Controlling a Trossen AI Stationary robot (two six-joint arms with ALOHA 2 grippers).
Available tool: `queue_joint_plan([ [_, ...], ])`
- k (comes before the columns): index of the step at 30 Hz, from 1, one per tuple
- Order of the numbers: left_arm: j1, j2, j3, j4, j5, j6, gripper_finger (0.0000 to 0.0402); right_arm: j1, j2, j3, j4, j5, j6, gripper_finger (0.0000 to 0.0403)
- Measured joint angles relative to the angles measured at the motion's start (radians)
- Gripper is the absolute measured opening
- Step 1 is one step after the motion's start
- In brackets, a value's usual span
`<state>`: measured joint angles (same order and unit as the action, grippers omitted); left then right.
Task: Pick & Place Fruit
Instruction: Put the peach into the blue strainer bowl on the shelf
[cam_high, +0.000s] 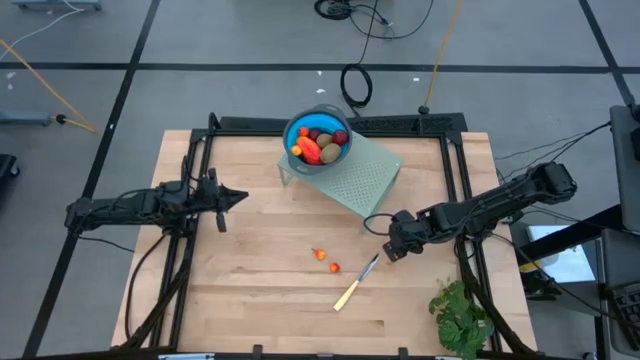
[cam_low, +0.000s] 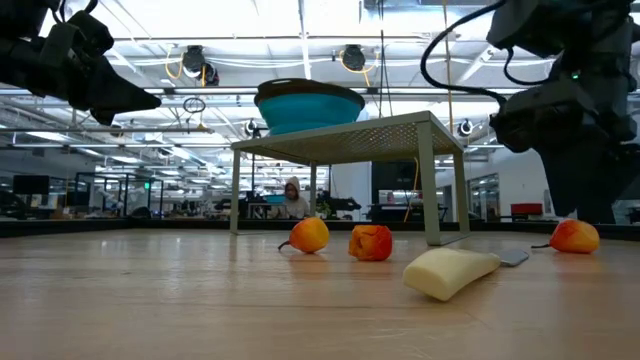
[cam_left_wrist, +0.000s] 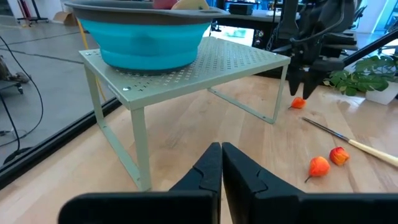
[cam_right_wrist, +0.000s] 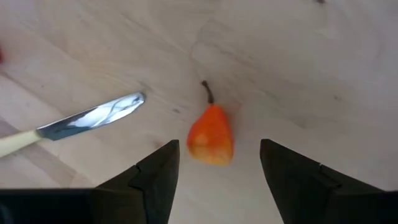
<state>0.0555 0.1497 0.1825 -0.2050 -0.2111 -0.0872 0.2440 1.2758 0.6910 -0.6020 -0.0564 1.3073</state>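
Start at the left of the perforated green rack (cam_high: 360, 178), your landmark here. The left gripper (cam_high: 232, 197) hangs over the table (cam_high: 250, 290) well to the left of the rack, its tip toward it; from above you cannot read its jaws, but the left wrist view shows its two dark fingers (cam_left_wrist: 208, 171) pressed together with nothing between them.

On the rack's back left corner sits the blue bowl (cam_high: 316, 140). Only the high view lets you look into it: it holds the dark red balls, brownish ovals and a longer red-orange piece (cam_high: 310, 150). The low view gives you just the bowl's side.

In front of the rack, out on the bare wood, lie two tiny orange-red fruits (cam_high: 327, 261), close together. The pale-handled knife (cam_high: 356, 283) lies just right of them.

At the rack's front right corner the right gripper (cam_high: 388, 246) points down. From above its body hides what is beneath. The right wrist view gives you that: a third small orange fruit (cam_right_wrist: 211, 135), stem up, lying on the wood between the two spread fingers (cam_right_wrist: 155, 180), which do not touch it. The jaws stand partly open and hold nothing.

Farther right and forward, the leafy green bunch (cam_high: 460, 315) lies at the table's edge.
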Motion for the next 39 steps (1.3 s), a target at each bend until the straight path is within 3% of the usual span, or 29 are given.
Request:
queue_joint_plan([
  [31, 0.000, 0.000, 0.000, 0.000, 0.000, -0.001, 0.0011, 0.000, -0.003, -0.129, 0.174, 0.003, 0.041, 0.0212],
  [39, 0.000, 0.000, 0.000, 0.000, 0.000, -0.005, 0.0002, 0.000, -0.002, -0.130, 0.168, 0.004, 0.040, 0.0172],
])
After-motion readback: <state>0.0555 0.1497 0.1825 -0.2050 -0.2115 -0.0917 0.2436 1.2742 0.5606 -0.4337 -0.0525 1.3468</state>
